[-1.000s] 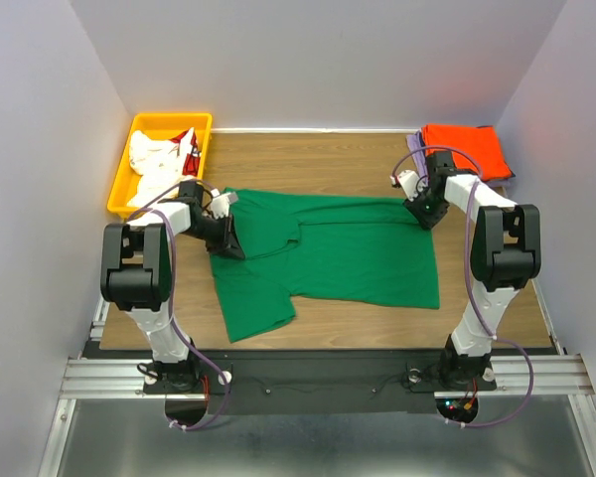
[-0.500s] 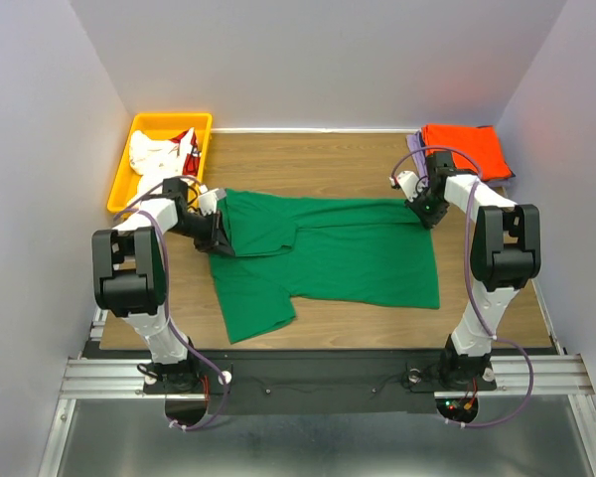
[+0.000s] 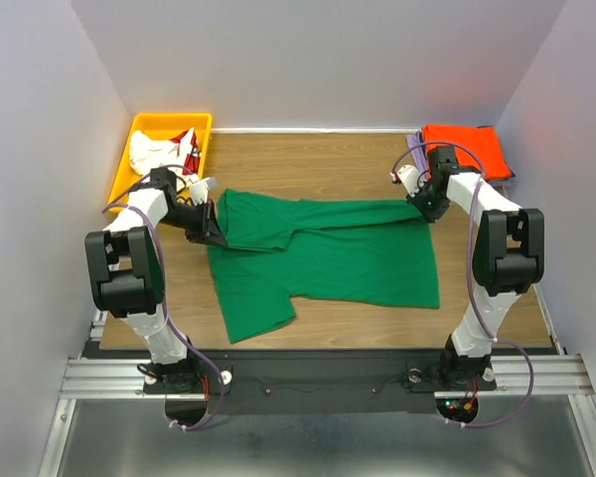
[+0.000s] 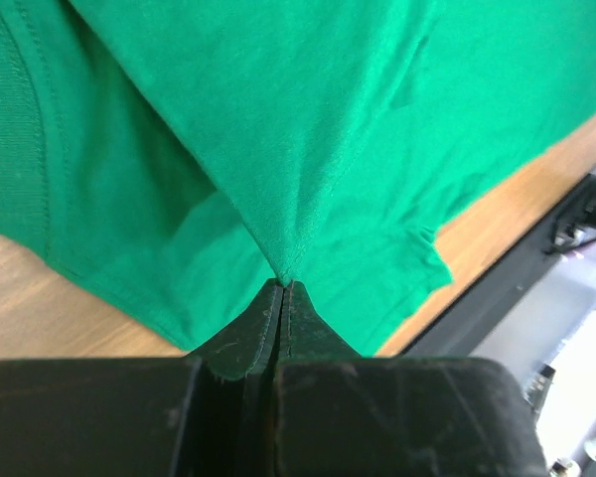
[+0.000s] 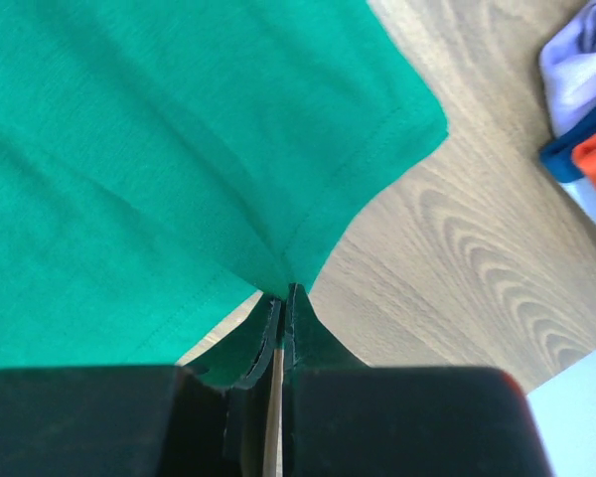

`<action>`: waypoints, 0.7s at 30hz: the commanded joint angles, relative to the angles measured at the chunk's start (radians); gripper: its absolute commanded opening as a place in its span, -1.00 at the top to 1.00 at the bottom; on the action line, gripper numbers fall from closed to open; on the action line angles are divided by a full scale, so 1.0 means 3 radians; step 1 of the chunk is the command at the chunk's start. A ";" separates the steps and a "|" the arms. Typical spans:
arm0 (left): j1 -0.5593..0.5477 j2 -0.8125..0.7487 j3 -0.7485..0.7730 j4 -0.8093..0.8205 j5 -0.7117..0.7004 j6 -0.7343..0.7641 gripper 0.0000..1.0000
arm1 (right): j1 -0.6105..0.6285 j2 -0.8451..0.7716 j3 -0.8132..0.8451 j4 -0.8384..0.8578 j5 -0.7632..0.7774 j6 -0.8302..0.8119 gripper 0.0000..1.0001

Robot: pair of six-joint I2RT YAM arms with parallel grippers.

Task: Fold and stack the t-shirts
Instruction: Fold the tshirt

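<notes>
Left pincer clamped tight on a raised fold of the green t-shirt, and right pincer is pinching its corner edge. The shirt lies stretched across the counter between them. Just beyond the right pincer sits the orange shirt. Beyond the left one, a yellow bin holds white shirts.

Both arms rise from their bases at the bottom of the top view and fold toward mid-frame. The left arm bows out to the left, wrist turned inward, and the left gripper has its jaws pressed tight on a pinch of the green t-shirt. The right arm stands taller, forearm angled up-left, and the right gripper is clamped likewise on that cloth's upper right corner.
</notes>
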 commanded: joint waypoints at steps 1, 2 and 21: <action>0.0094 -0.0006 0.0239 -0.0295 0.0281 0.0118 1.00 | 0.0020 -0.0165 0.0180 0.0036 0.0005 -0.0016 0.99; 0.0105 0.0025 0.0300 -0.0361 0.0317 0.0169 1.00 | 0.0020 -0.0196 0.0175 0.0036 -0.0005 -0.0021 0.99; 0.0161 0.0031 0.0632 -0.0296 -0.0271 0.0711 -0.06 | 0.0051 -0.0355 0.0010 -0.0276 -0.0317 -0.0001 -0.22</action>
